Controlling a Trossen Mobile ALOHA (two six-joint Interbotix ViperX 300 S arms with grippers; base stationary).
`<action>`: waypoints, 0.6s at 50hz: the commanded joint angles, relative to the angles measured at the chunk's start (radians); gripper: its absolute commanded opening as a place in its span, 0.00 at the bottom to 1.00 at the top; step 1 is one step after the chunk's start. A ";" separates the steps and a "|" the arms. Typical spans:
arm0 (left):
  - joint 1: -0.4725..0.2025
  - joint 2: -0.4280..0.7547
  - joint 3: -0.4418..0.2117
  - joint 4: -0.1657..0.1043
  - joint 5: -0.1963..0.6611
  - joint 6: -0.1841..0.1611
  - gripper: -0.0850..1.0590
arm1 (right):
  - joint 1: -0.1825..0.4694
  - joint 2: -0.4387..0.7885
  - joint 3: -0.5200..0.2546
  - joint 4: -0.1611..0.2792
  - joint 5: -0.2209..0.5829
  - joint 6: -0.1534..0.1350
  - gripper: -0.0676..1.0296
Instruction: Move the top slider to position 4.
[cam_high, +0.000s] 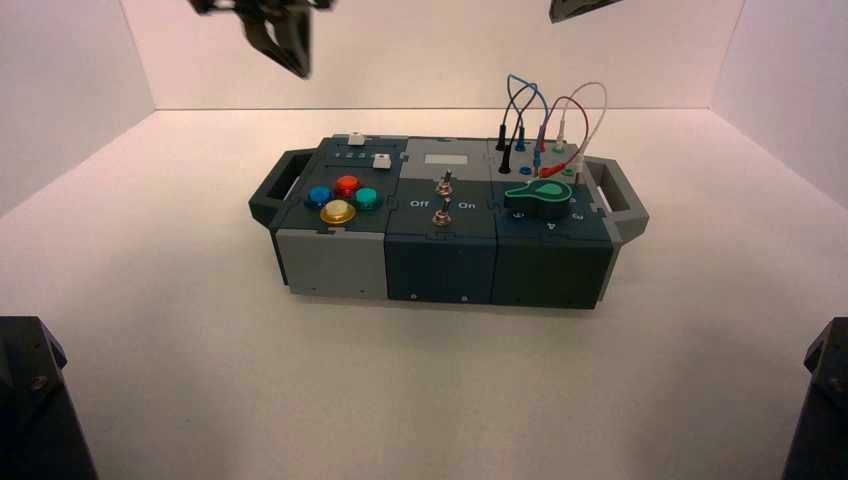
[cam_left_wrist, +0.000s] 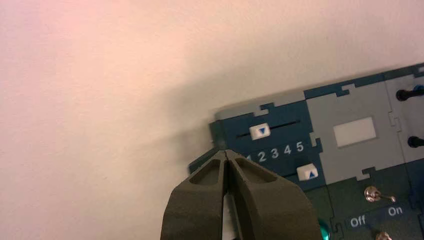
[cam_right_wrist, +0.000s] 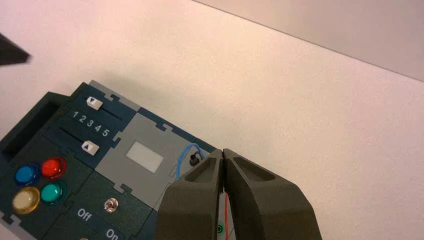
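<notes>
The box (cam_high: 445, 225) sits in the middle of the white worktop (cam_high: 200, 350), with its handles out to the left and right. That way both arms can reach its top from above.

On the left, the left end effector (cam_high: 285, 40) hangs high in the air, above and behind the far left corner of the box. Its two fingers (cam_left_wrist: 200, 200) are pressed together and hold nothing. It points down toward the slider part of the box, so it looks ready to come down and push with its closed tip.

The top slider (cam_left_wrist: 260, 131) is on the far left part of the box. Its little white knob sits in a plain dark track, near the left end of it. In the left wrist view it stands about over the digit 2 in the row of small numbers. Position 4 (cam_left_wrist: 287, 149) is farther to the right in that row. So I think the knob must go right, and the job has not begun. The other white slider (cam_left_wrist: 307, 173) is nearer, just past the numbers, close to 5.

Nearer still are the round coloured buttons (cam_high: 343, 197).

On the right, the right end effector (cam_right_wrist: 223, 155) hangs high over the far right side, above the wires (cam_high: 545, 115). It is closed too and holds nothing. It seems to be waiting.
</notes>
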 joint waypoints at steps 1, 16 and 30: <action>-0.017 0.043 -0.054 -0.002 0.000 -0.020 0.05 | 0.005 -0.002 -0.023 0.006 -0.005 -0.002 0.04; -0.041 0.184 -0.112 -0.002 -0.002 -0.035 0.05 | 0.005 0.018 -0.025 0.008 -0.005 -0.002 0.04; -0.048 0.238 -0.141 -0.003 0.000 -0.037 0.05 | 0.005 0.021 -0.023 0.008 -0.006 -0.002 0.04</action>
